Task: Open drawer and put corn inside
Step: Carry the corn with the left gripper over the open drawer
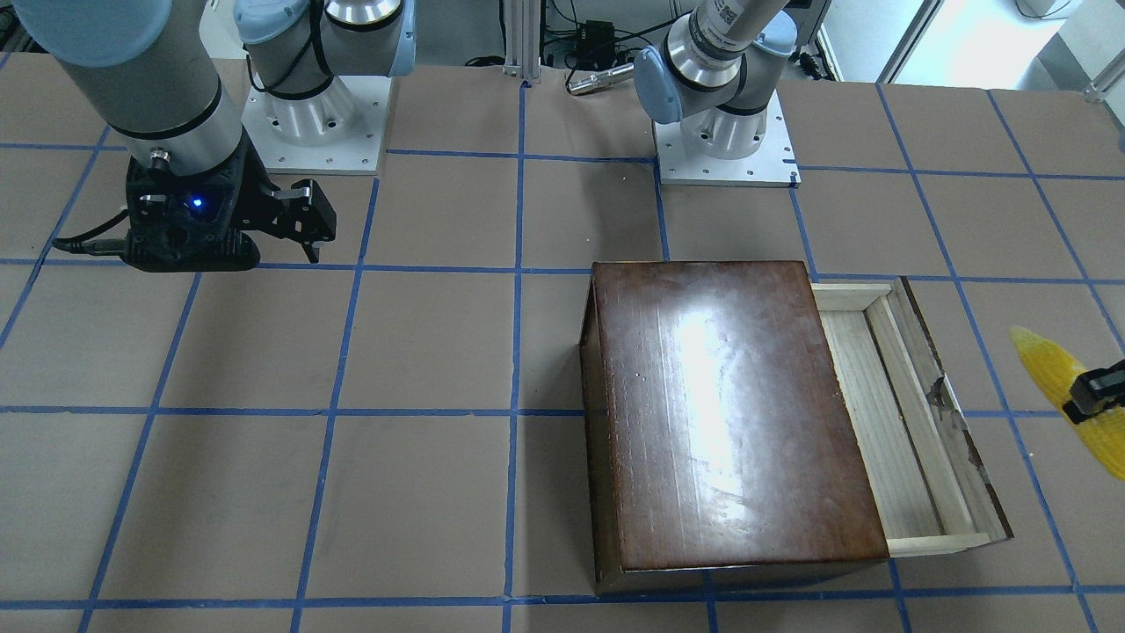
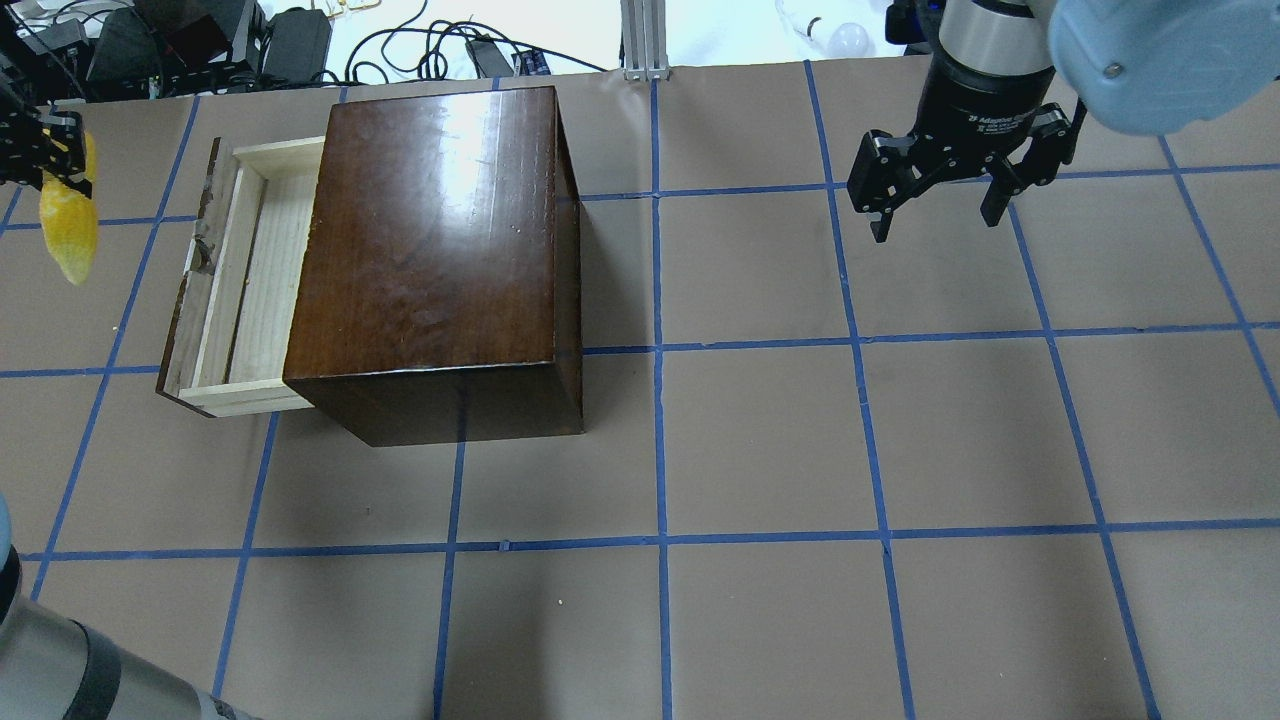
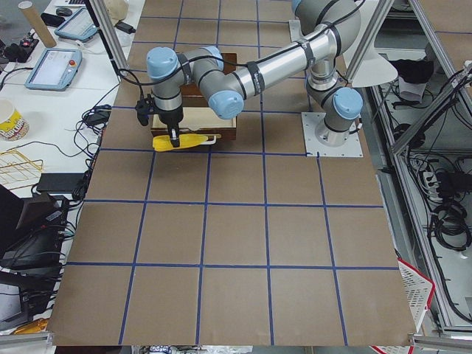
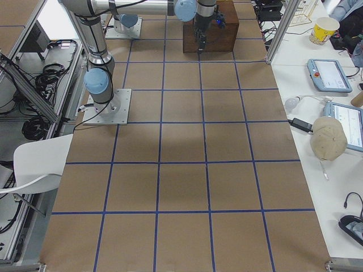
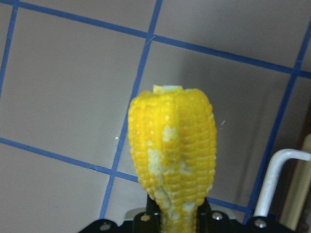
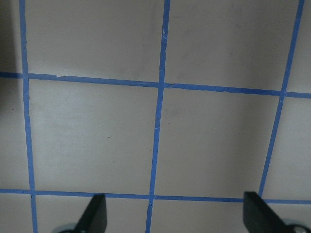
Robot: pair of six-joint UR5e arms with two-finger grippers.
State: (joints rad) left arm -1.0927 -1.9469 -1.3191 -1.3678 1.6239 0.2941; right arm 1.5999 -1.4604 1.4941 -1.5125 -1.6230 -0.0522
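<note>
The dark-brown box stands on the table with its pale wood drawer pulled out on the robot's left side; the drawer tray holds nothing. My left gripper is shut on the yellow corn and holds it in the air beside the drawer's chipped front panel, outside the drawer. The corn sits at the front view's right edge and fills the left wrist view. My right gripper is open and empty, far to the right of the box.
The brown table is marked by a blue tape grid. The arm bases stand on the robot's edge of it. Cables and gear lie beyond the far edge.
</note>
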